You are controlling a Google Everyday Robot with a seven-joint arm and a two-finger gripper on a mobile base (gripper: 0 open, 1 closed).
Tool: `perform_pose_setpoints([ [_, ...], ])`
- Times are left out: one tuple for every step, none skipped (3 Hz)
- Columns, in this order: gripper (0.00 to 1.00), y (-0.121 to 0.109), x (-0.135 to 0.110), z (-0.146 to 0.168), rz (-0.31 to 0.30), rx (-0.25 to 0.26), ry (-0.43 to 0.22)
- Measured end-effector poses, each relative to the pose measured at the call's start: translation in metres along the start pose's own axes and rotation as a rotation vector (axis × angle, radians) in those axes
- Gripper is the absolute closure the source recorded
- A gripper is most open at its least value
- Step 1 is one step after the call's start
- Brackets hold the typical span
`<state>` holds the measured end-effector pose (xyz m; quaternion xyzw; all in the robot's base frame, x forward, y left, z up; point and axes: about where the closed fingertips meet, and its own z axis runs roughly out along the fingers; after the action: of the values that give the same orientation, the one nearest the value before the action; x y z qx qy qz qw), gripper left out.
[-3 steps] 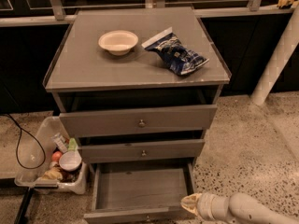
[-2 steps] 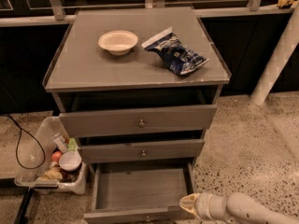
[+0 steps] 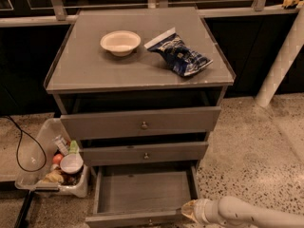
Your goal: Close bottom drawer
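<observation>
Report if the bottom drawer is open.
Open: the bottom drawer is pulled out, its inside visible; the gripper sits at its front corner.

White bowl (image 3: 120,42) at eleven o'clock on grey cabinet top (image 3: 90,72), blue snack bag (image 3: 180,55) at one o'clock, cluttered plastic bin (image 3: 71,190) at eight o'clock, black cable (image 3: 18,146) at nine

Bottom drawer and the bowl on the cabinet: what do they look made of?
Bottom drawer: looks like painted wood, matte grey, flat boards meeting at the corners. Bowl: pale, matte, thin-rimmed, probably paper or plastic; can't tell which. The gripper sits at the drawer's front right corner.
</observation>
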<state>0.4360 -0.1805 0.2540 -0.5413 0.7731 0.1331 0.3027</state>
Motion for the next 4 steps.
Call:
perform_pose_setpoints([
  [1.00,0.004,0.031,0.029,-0.009,-0.027,0.058],
  [1.00,0.010,0.044,0.041,-0.045,-0.049,0.085],
  [1.00,0.010,0.043,0.039,-0.045,-0.049,0.085],
  [1.00,0.014,0.043,0.041,-0.067,-0.061,0.089],
])
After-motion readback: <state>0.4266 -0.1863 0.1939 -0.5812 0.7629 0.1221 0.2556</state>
